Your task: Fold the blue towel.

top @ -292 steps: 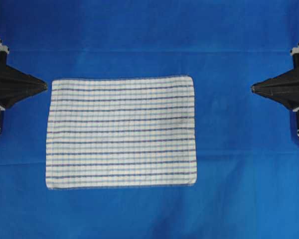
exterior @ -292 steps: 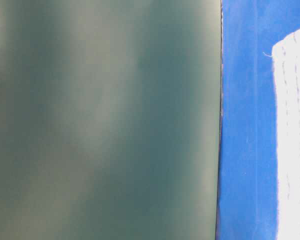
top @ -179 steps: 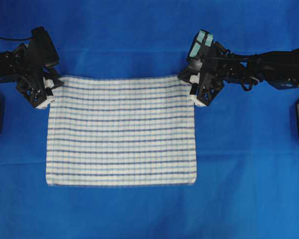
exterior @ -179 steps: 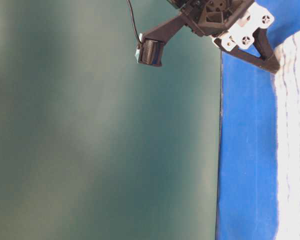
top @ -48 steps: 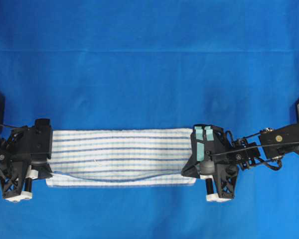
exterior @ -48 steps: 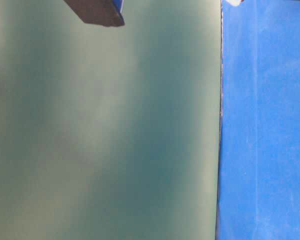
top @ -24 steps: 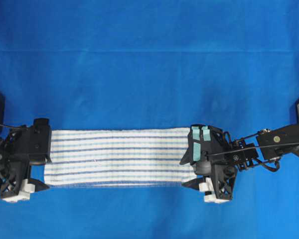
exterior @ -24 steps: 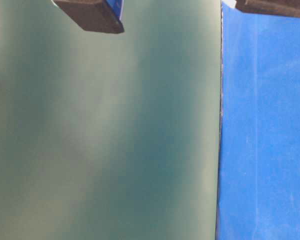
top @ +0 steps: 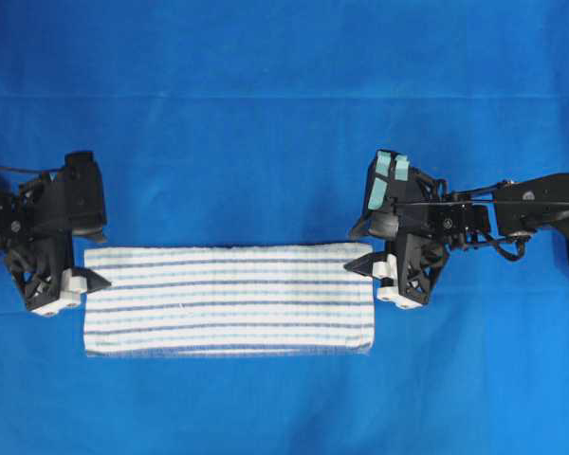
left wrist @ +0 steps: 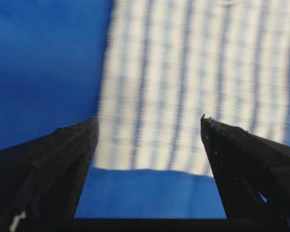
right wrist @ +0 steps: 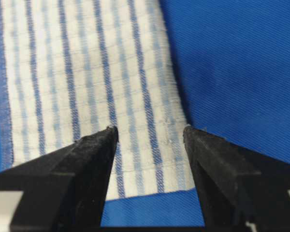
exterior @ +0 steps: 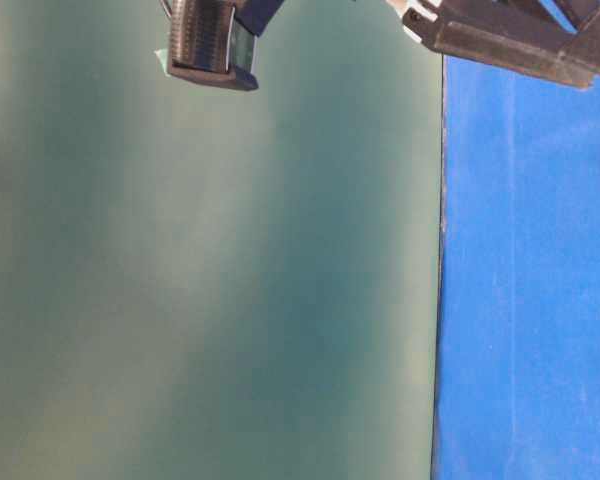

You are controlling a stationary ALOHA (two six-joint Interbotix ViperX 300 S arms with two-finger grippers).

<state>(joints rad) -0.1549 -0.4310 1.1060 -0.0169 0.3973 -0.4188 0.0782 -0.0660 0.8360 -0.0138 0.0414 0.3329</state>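
First fold done; blue towel (top: 228,300) lies flat, halved, low centre on blue sheet (top: 284,142); my left gripper (top: 79,284) and right gripper (top: 372,275) spread, empty, at towel's ends; next, I reckon, regrasp both far corners to fold far long edge toward near one.

You are looking at the blue towel (top: 228,300): a white woven cloth crossed by thin dark-blue and light-blue stripes that make a faint check. It lies flat on the counter (top: 266,142) as a long, narrow band, folded over on itself, its length running left to right in the overhead view and its stripes running the same way. It sits in the lower half of that view. The near long edge shows a darker stitched hem. From the wrist views you see each short end lying flat and free.
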